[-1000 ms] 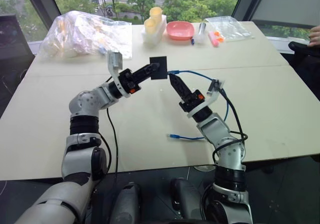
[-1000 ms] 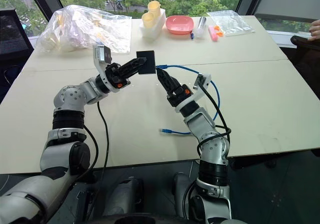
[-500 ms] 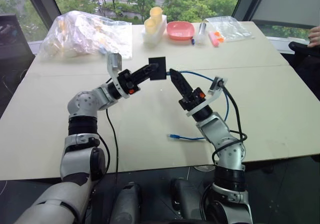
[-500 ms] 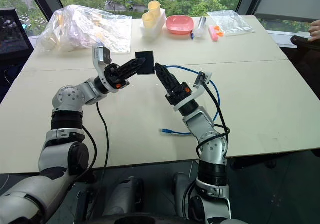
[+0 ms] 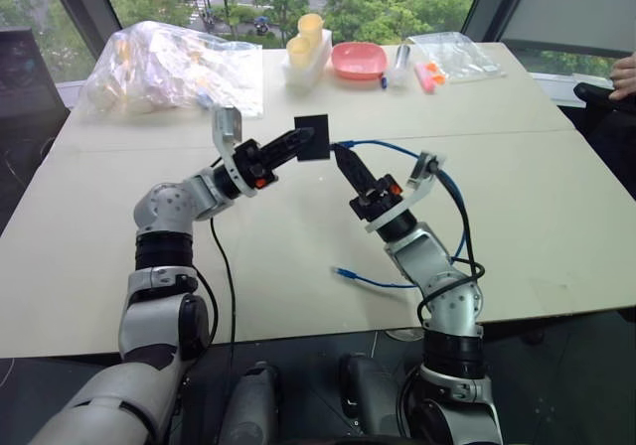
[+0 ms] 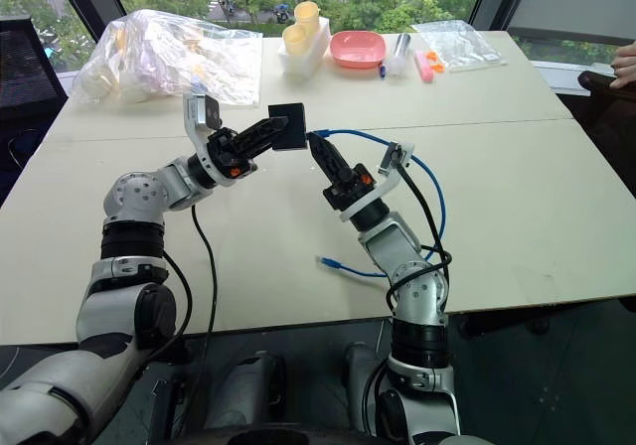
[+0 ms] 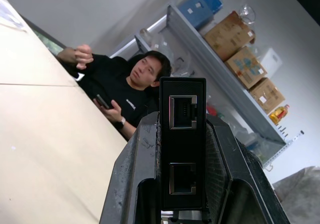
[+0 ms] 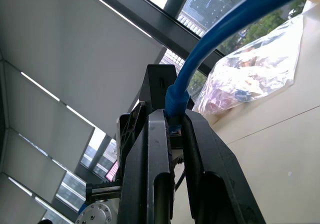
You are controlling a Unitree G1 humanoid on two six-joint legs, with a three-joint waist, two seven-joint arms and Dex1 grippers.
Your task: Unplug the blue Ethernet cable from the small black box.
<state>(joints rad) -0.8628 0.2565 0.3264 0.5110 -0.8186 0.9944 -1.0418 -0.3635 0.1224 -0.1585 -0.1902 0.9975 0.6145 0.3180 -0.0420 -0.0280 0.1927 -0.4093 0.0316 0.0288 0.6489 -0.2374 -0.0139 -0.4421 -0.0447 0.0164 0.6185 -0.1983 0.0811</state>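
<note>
Above the middle of the pale surface (image 5: 556, 197), the left claw (image 5: 298, 142) is clamped tight on the small black box (image 5: 314, 135), holding it up in the air with its flat face toward the head camera. In the left wrist view the box (image 7: 182, 144) sits edge-on between the two black fingers (image 7: 135, 179), and two empty network ports, one above the other, show on the side facing that camera. Just beside the box, the right claw (image 5: 343, 154) points up toward it with its fingers squeezed together on the plug end of the blue Ethernet cable (image 5: 397, 150). In the right wrist view the blue boot (image 8: 176, 101) is pinched between the finger pads (image 8: 159, 144), with the box rising right behind the tips. Whether the plug is seated in a port cannot be told. From the claw the cable arcs over the right wrist, drops along the forearm and runs back across the surface to its free end (image 5: 345, 270), which lies flat near the front edge. At the far side sit a crumpled clear bag (image 5: 164, 68), a pink bowl (image 5: 358, 61) and a white holder with yellow cups (image 5: 306, 48). A seated person (image 7: 132, 91) in dark clothes appears in the left wrist view.
</note>
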